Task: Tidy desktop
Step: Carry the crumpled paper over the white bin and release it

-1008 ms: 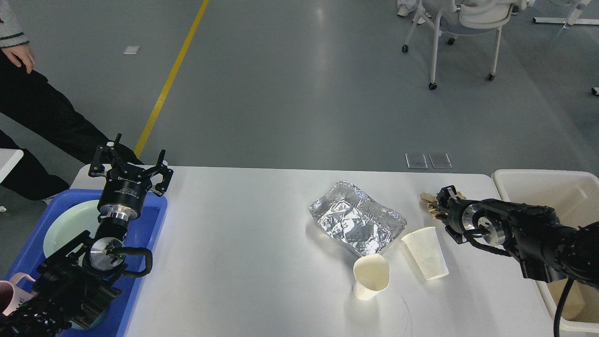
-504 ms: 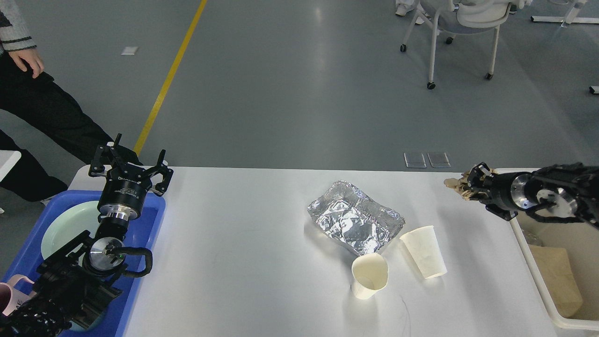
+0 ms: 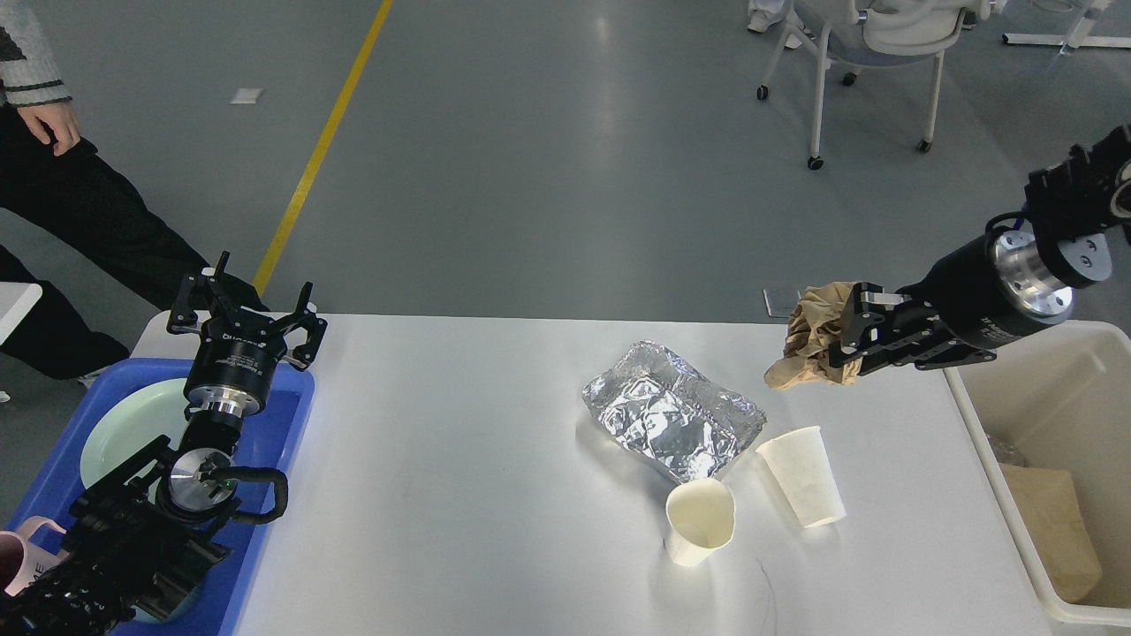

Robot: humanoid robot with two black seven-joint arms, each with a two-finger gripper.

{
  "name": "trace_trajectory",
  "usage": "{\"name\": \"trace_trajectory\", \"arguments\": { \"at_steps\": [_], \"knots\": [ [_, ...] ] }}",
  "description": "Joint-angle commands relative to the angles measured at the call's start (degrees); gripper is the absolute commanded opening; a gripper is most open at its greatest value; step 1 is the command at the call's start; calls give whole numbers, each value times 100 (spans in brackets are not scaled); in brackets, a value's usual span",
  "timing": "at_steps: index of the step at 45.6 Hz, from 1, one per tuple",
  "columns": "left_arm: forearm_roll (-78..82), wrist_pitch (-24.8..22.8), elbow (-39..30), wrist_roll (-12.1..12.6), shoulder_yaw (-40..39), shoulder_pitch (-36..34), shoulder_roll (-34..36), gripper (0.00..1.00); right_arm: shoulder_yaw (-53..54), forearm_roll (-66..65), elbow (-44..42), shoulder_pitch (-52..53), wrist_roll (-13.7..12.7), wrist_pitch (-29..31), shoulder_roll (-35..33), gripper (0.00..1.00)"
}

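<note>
The white desktop [image 3: 459, 459] fills the lower view. On it lie a crumpled foil sheet [image 3: 673, 417] and two white paper cups, one standing upright and one lying on its side. My right gripper [image 3: 844, 346] is shut on a crumpled brown paper wad [image 3: 808, 334] and holds it in the air above the desktop's far right part. My left gripper [image 3: 243, 314] is open and empty, pointing forward above the blue tray [image 3: 274, 415].
The blue tray at the left holds a pale green plate [image 3: 124, 424]; a pink mug [image 3: 18, 556] is at its near corner. A cream bin [image 3: 1051, 459] at the right edge holds brown paper. A person [image 3: 62, 194] stands at far left. A chair [image 3: 875, 53] stands beyond.
My right arm has lifted the brown paper wad off the desktop and raised it, swinging up and back to the left. The left arm has not moved.
</note>
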Motion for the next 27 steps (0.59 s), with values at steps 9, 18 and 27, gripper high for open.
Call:
{"name": "trace_trajectory", "arguments": {
  "at_steps": [9, 18, 27],
  "knots": [
    [3, 0, 1, 0, 0, 1, 0, 97, -398, -59, -605, -400, 1, -634, 187, 0],
    [3, 0, 1, 0, 0, 1, 0, 97, -337, -59, -2564, -2297, 1, -1118, -130, 0],
    [-6, 0, 1, 0, 0, 1, 0, 97, 119, 169, -4656, -4757, 116, -1864, -78, 0]
  ]
}}
